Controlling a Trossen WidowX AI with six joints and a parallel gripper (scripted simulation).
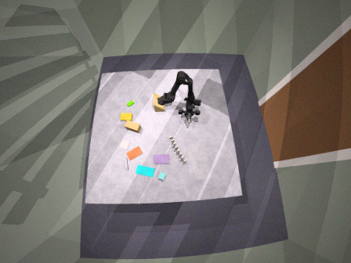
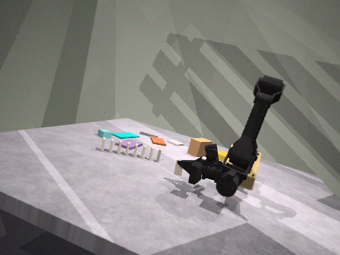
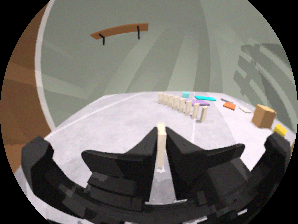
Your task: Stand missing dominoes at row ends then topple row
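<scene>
Jaws clamped on a domino (image 2: 178,168).
Domino upright, low over worktop (image 2: 95,197), right of standing row (image 2: 129,148).

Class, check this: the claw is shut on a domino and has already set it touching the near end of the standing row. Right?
Not quite. The claw is shut on a domino, but it is apart from the row of dominoes, with bare table between them, as the exterior view shows.

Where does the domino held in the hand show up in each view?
Top: barely visible at the hand, above the standing row.
Exterior: pale domino upright at the hand's tip, right of the row.
Wrist: centre, domino between the fingers.
Shared landmark: the standing row.
</scene>
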